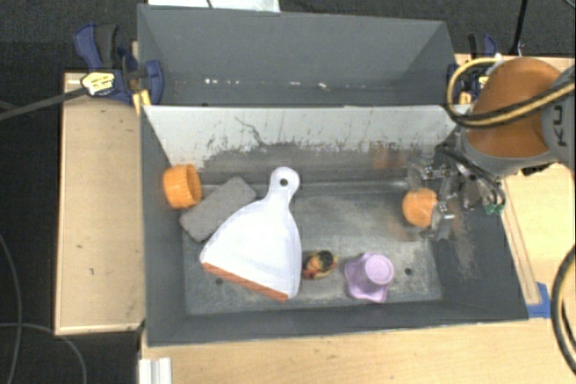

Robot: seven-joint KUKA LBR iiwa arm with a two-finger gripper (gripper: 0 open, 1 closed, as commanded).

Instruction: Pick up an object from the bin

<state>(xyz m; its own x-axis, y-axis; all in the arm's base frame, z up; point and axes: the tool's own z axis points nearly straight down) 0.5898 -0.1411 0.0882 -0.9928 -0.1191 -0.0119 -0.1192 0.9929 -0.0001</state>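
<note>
My gripper (pixel 444 204) is low at the bin's right side, close to the right wall. Touching or just left of it lies a small orange ball (pixel 416 209) on the bin floor; whether the gripper is round the ball I cannot tell. A purple bottle-shaped toy (pixel 369 276) lies nearer the front edge, to the lower left of the gripper.
A white scoop with an orange rim (pixel 259 245) lies in the middle-left. Beside it are a grey block (pixel 217 206) and an orange cap (pixel 182 184) at the left wall. A small dark, yellow and red thing (pixel 317 264) sits between scoop and purple toy.
</note>
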